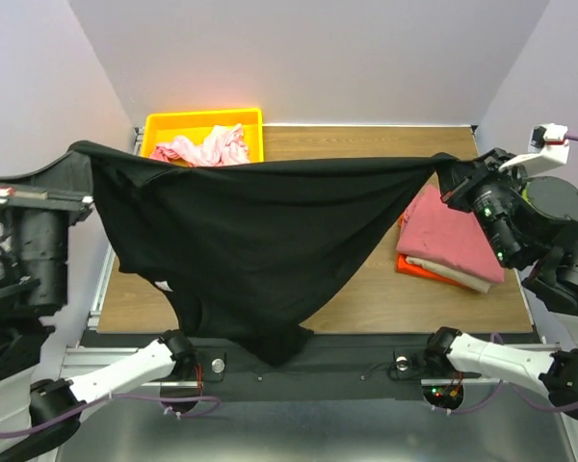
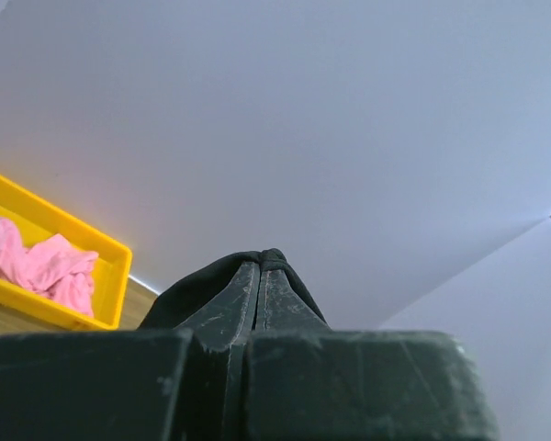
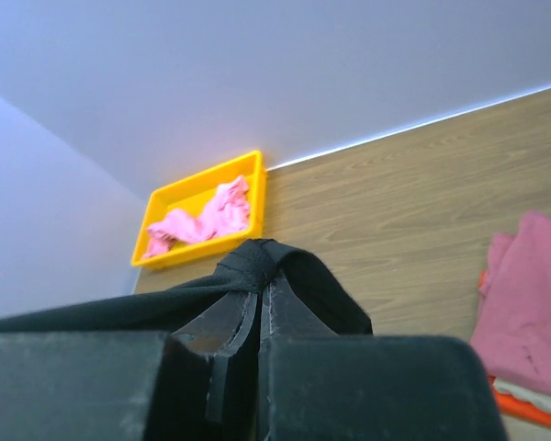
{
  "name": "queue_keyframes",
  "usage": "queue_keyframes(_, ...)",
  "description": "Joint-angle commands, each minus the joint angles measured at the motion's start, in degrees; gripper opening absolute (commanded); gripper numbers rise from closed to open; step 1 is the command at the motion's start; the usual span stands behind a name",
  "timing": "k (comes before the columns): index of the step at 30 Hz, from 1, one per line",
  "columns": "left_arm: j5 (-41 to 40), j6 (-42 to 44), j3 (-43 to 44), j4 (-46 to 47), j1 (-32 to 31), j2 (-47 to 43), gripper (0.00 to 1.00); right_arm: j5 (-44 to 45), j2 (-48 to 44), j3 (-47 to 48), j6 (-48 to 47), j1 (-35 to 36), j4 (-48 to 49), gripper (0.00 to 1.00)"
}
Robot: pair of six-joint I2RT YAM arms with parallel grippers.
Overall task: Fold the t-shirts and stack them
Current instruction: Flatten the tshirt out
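The black t-shirt hangs stretched in the air between my two grippers, its lower end drooping to the table's near edge. My left gripper is shut on one end of it, and the cloth wraps its tips in the left wrist view. My right gripper is shut on the other end, seen wrapped in the right wrist view. A folded rose-red t-shirt lies on an orange t-shirt at the right. A crumpled light pink t-shirt lies in the bin.
The yellow plastic bin stands at the far left of the wooden table. It shows in both wrist views too. Walls close the table on three sides.
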Motion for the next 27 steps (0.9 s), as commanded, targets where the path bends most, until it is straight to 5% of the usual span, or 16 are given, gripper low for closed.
queue_keyframes(1, -3.70, 5.45, -2.16, 4.41, 0.27, 4.33, 0.00, 8.15, 1.73, -0.99, -0.91, 0.13, -0.22, 0.00)
queue_keyframes(5, -15.19, 6.60, -7.26, 9.51, 0.44, 9.93, 0.00, 20.18, 7.51, -5.04, 0.06, 0.13, -0.04, 0.00)
queue_keyframes(8, -10.77, 4.95, -9.64, 9.61, 6.22, 16.34, 0.00, 25.67, 12.88, -8.37, 2.60, -0.91, -0.04, 0.01)
queue_keyframes(11, 13.34, -0.58, -12.98, 11.08, 22.30, 24.44, 0.00, 10.43, 20.18, -11.01, 4.63, -10.99, 1.27, 0.00)
queue_keyframes(14, 23.06, -0.51, -18.41, 19.84, 29.97, 33.03, 0.00, 0.50, 28.52, -16.02, 1.74, -21.12, 9.94, 0.00)
queue_keyframes(20, 29.77, 0.89, -13.97, 24.47, 33.84, 51.51, 0.00, -9.56, 44.88, -15.33, -0.03, -29.48, 18.67, 0.00)
queue_keyframes(27, 29.87, 1.51, -11.93, 26.30, 34.02, 56.72, 0.00, -15.37, 51.75, -12.26, -2.58, -31.60, 22.72, 0.00)
